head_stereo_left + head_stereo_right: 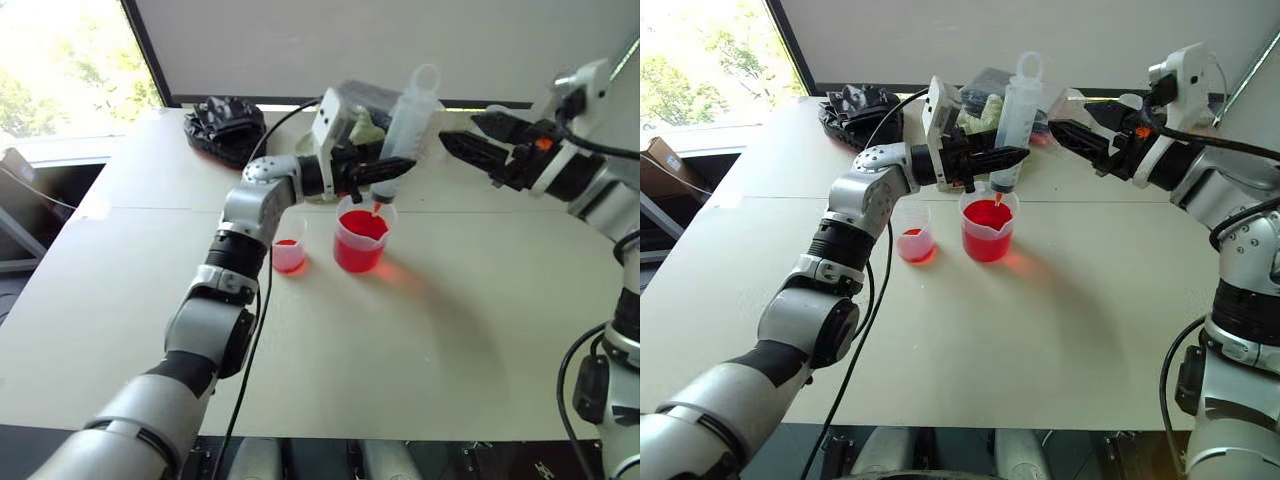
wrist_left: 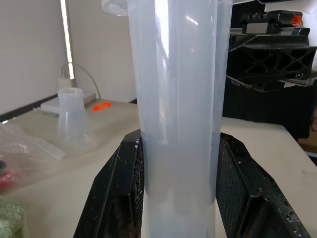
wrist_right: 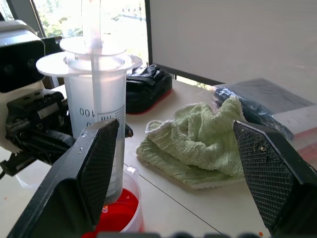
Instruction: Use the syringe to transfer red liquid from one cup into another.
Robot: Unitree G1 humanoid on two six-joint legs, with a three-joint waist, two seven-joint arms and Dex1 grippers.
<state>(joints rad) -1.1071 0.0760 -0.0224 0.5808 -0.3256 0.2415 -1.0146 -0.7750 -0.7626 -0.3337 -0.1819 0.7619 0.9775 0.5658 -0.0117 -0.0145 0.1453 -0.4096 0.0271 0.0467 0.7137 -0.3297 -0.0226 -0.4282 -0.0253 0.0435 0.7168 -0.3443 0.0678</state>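
My left gripper (image 1: 395, 168) is shut on the barrel of the syringe (image 1: 405, 125), holding it nearly upright with the thumb ring on top. Its black fingers (image 2: 116, 193) clamp the clear barrel (image 2: 178, 124) from both sides. The small red-orange tip hangs inside the rim of the larger beaker (image 1: 361, 240), just above the red liquid (image 3: 116, 218). Left of the beaker stands the small cup (image 1: 288, 255) with a little red liquid at its bottom. My right gripper (image 1: 458, 130) is open beside the syringe's upper part, not touching it, its fingers (image 3: 94, 168) spread wide.
A green towel (image 3: 198, 144) lies behind the beaker, among wrapped packages. A black bag (image 1: 225, 128) sits at the back left. A small clear flask (image 2: 74, 116) stands further back. A cable runs along my left arm across the table (image 1: 420, 360).
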